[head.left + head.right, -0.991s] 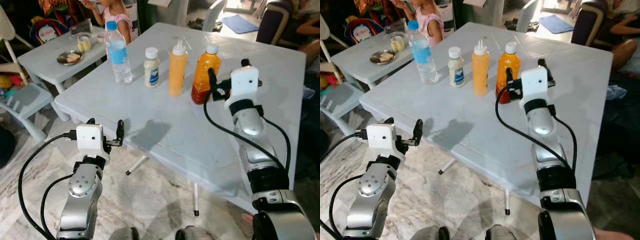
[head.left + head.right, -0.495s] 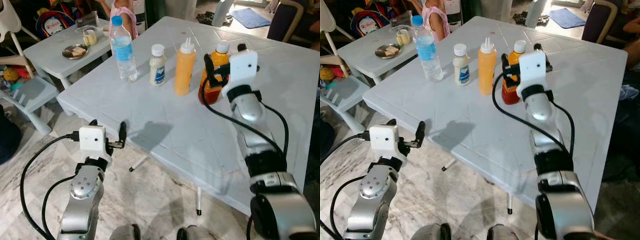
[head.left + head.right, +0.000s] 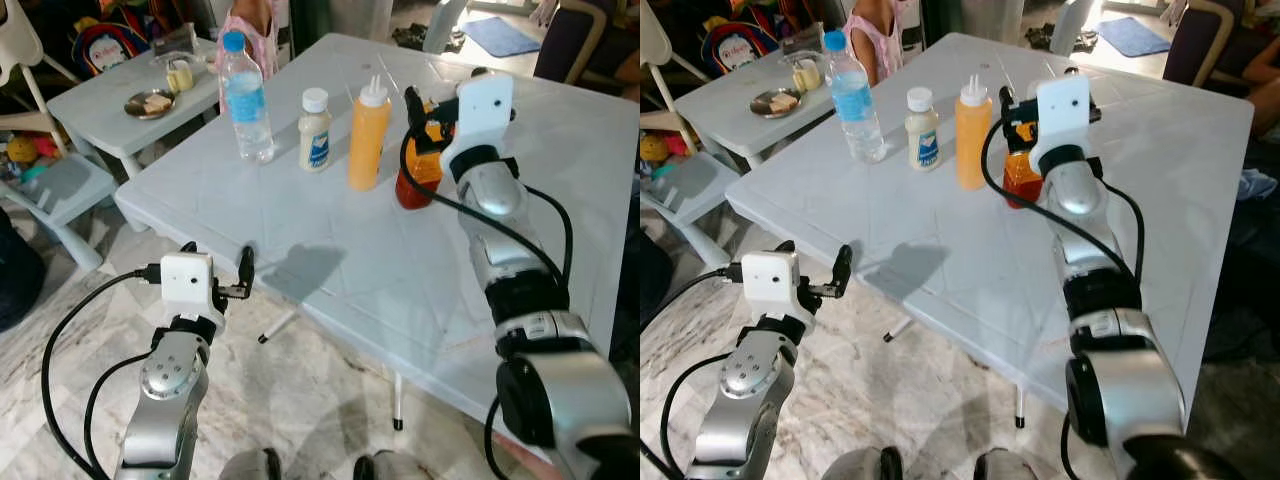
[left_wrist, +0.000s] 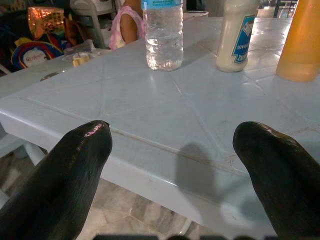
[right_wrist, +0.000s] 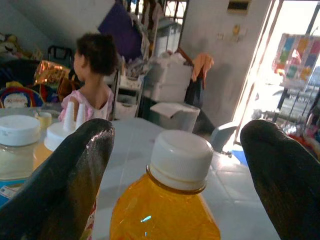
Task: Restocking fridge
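Four bottles stand in a row on the white table (image 3: 330, 265): a water bottle (image 3: 244, 100), a small white sauce bottle (image 3: 315, 130), a yellow squeeze bottle (image 3: 367, 135) and an orange juice bottle (image 3: 418, 175). My right gripper (image 3: 438, 92) is open at the top of the juice bottle. In the right wrist view the bottle's white cap (image 5: 181, 159) sits between the two fingers (image 5: 55, 190), which are apart from it. My left gripper (image 3: 214, 250) is open and empty, low at the table's near edge and facing the water bottle (image 4: 162, 32).
A smaller white table (image 3: 95, 125) at the far left holds a plate and a cup. A child (image 3: 250, 25) stands behind it. A light plastic chair (image 3: 50, 190) is on the left, and another person sits at the back right (image 3: 1250, 60). The floor is marble.
My right gripper has moved forward from beside the juice bottle until its fingers straddle the cap. The head camera shifted a little. The left arm has stayed put.
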Robot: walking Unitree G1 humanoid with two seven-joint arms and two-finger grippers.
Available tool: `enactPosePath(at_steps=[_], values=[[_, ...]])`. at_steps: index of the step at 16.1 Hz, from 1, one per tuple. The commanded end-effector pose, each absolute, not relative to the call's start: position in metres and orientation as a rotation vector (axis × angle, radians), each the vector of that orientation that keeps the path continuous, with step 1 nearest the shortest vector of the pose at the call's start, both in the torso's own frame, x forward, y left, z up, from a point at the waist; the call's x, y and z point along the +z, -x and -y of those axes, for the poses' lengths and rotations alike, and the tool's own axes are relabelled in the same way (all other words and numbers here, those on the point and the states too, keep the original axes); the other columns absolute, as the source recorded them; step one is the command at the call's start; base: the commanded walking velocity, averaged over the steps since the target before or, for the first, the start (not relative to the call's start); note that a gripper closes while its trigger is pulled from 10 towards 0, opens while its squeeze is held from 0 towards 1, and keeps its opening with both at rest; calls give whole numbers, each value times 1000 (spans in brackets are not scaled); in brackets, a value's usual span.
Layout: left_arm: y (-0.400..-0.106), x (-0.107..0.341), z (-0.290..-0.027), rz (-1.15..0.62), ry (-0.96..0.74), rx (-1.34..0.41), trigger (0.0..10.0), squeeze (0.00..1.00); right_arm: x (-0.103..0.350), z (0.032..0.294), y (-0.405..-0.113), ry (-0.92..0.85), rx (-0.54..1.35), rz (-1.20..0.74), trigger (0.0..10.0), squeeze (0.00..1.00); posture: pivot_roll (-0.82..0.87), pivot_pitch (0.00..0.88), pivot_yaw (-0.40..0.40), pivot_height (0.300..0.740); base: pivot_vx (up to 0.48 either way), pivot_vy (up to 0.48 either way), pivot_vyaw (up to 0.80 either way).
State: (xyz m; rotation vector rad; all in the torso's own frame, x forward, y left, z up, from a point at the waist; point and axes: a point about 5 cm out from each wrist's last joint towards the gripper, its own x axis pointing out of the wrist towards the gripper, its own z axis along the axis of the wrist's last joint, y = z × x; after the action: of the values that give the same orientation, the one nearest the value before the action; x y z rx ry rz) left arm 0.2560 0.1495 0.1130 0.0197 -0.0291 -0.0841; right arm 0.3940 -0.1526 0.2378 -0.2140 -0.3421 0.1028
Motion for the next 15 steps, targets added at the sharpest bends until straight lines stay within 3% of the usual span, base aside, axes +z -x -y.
enactPosePath(at_steps=[1, 2, 3, 15], values=[[-256, 118, -152, 43, -33, -81, 10000, 0, 241, 152, -398, 183, 102, 321, 10000, 0, -6, 112, 64, 740, 0, 0, 0], [-255, 118, -152, 42, -34, -82, 10000, 0, 242, 152, -398, 185, 106, 324, 8314, 0, -5, 114, 65, 740, 0, 0, 0], [-255, 118, -152, 40, -35, -83, 10000, 0, 244, 152, -401, 185, 112, 317, 0, 0, -3, 115, 65, 740, 0, 0, 0], [-255, 119, -150, 40, -46, -90, 10000, 0, 239, 157, -406, 213, 98, 285, 0, 0, 1, 112, 68, 740, 0, 0, 0]])
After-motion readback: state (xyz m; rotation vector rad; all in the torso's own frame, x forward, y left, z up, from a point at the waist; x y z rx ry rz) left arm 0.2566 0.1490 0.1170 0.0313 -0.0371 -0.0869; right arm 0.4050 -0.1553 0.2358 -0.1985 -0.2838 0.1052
